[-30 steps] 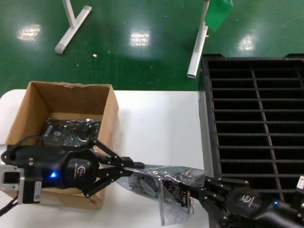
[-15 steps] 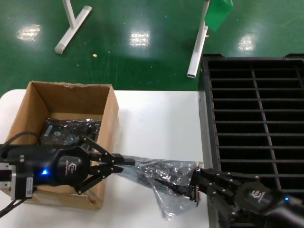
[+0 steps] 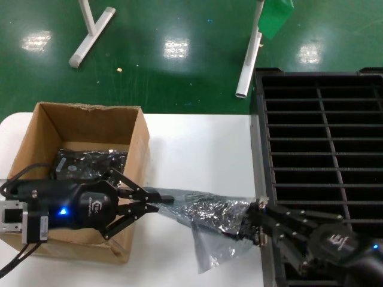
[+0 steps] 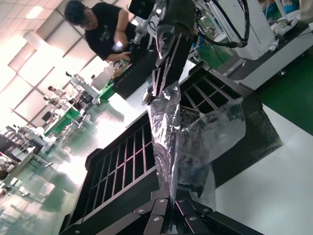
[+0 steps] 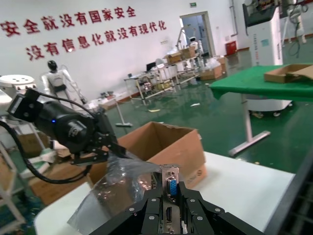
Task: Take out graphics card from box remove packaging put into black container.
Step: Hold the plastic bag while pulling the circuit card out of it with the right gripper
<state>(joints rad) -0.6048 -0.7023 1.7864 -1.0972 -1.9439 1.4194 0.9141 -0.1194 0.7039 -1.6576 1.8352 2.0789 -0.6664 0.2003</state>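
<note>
packaging (image 3: 206, 218) stretched between left gripper (image 3: 157, 200), right gripper (image 3: 251, 222)

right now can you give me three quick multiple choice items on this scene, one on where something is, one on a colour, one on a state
1. Where does the packaging hang?
A. inside the box
B. stretched between the two grippers above the white table
C. in a slot of the black container

2. What colour is the floor beyond the table?
A. green
B. grey
C. blue

3. What is the left gripper doing?
A. hanging open over the box
B. shut on one end of the packaging
C. resting in the black container

Answers:
1 B: in the head view the silver bag spans from the left gripper beside the box to the right gripper by the black container, over the table.
2 A: the floor is green.
3 B: the left wrist view shows the bag running straight out from its closed fingertips.
</note>
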